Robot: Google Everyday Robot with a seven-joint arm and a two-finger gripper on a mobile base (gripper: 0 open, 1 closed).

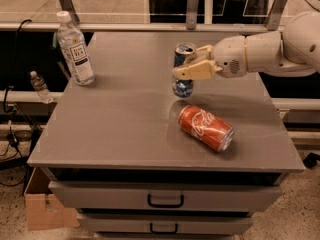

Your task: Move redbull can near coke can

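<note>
The redbull can (pixel 183 86) is a slim blue-and-silver can, upright, held just above the grey table top (pixel 125 129) right of centre. My gripper (pixel 191 66) reaches in from the right on a white arm and is shut on the can's middle. The coke can (pixel 205 128) is red with white script. It lies on its side just in front of and slightly right of the redbull can, a short gap away.
A clear water bottle (pixel 75 49) with a white cap stands at the table's back left corner. A small bottle (pixel 39 86) sits off the table at the left. Drawers (pixel 165 199) are below the front edge. A cardboard box (pixel 45 211) is on the floor at the lower left.
</note>
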